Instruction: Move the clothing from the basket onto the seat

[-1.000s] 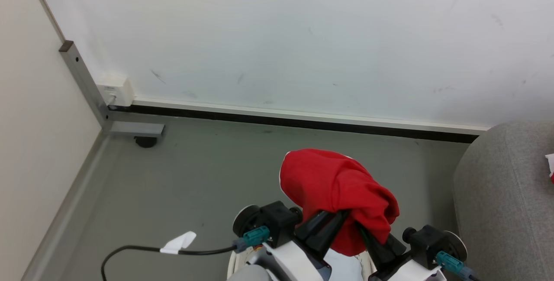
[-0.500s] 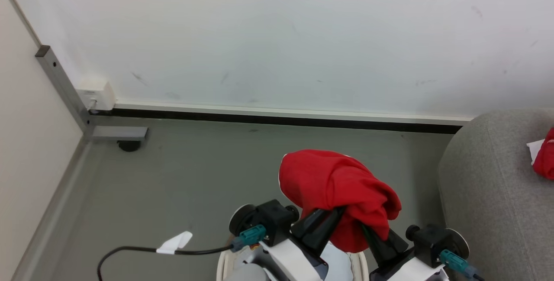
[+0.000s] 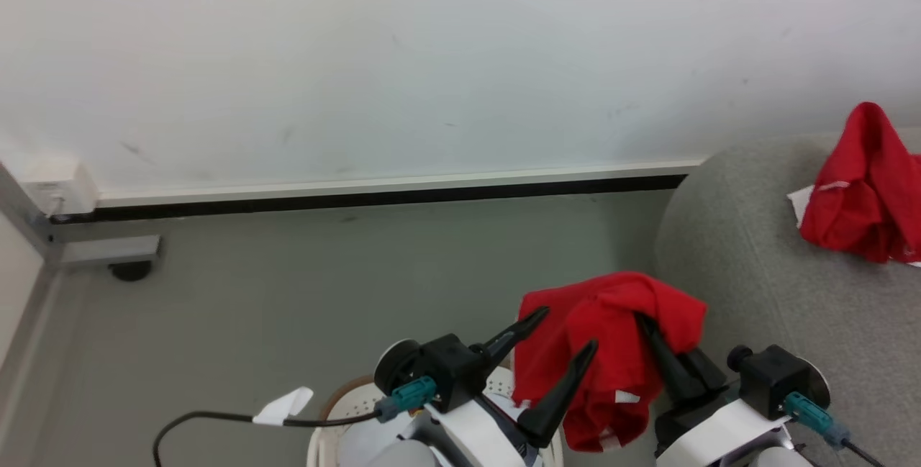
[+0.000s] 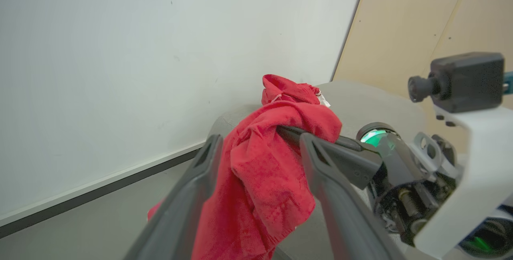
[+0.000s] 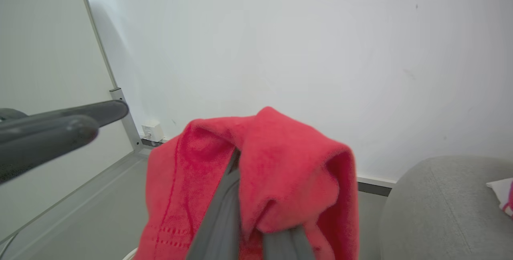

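Note:
A red garment of the clothing [image 3: 619, 352] hangs in the air, draped over my right gripper [image 3: 642, 323], which is shut on it. My left gripper [image 3: 568, 327] stands open beside it, and the cloth's left edge shows between its fingers [image 4: 210, 160]. In the right wrist view the red garment [image 5: 272, 160] covers my fingertips. A second red garment [image 3: 860, 183] lies on the grey seat [image 3: 741, 265] at the right. The white basket [image 3: 334, 420] with its brown rim sits on the floor below my left arm.
Grey floor runs to a white wall with a dark skirting strip [image 3: 360, 201]. A black cable with a white tag [image 3: 284, 406] lies at the lower left. A metal post foot [image 3: 108, 251] stands in the left corner.
My left gripper has opened and let go of the red garment, which now hangs from the right gripper alone. The camera has turned right, bringing more of the seat into view.

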Available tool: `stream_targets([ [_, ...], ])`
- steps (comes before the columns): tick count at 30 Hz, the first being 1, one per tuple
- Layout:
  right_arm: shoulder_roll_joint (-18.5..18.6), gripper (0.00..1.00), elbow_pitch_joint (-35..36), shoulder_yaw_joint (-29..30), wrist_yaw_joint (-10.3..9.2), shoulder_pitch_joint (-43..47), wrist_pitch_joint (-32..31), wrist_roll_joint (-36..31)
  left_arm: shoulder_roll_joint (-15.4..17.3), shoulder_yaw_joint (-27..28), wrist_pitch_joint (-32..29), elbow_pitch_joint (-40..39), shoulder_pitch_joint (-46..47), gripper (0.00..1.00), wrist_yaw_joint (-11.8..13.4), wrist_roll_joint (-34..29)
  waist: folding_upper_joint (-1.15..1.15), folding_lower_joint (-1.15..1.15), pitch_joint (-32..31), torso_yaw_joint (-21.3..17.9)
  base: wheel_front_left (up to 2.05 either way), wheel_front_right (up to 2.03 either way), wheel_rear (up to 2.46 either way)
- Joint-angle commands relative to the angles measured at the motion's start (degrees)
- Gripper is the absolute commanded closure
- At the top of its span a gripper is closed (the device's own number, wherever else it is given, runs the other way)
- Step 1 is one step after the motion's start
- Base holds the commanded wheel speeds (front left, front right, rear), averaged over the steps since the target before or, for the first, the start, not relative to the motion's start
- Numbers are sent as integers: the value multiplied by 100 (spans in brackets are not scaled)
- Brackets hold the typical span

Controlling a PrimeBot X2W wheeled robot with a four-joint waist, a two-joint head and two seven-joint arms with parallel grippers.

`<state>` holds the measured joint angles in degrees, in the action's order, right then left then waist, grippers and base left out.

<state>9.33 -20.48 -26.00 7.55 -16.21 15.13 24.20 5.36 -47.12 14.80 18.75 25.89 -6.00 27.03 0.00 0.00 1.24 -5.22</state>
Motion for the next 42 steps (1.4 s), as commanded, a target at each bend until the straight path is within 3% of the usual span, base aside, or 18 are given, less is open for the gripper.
stream_targets([
  [1,52,100,29,55,-13,21,0,-36,48,0,32,-12,-36,0,22,2,0,0,55,-244,0,0,0],
  [16,393,100,936,1330,-13,251,-1,-428,202,101,36,-116,-59,0,82,-205,0,0,198,-1880,0,0,0],
  [22,455,100,1191,1666,-13,393,-1,-489,177,174,36,-116,-93,0,50,-295,0,0,248,-2263,0,0,0],
  [31,427,100,1352,1819,-13,441,-1,-472,133,287,37,-75,-78,0,-16,-416,0,0,355,-2364,0,0,0],
  [34,303,100,1520,1912,-13,323,-1,-53,141,298,36,-53,-41,0,-38,-440,0,0,428,-2301,0,0,0],
  [42,943,100,1512,2082,-13,-426,-2,291,224,288,35,-6,125,0,-85,-550,0,0,875,-1999,0,0,0],
])
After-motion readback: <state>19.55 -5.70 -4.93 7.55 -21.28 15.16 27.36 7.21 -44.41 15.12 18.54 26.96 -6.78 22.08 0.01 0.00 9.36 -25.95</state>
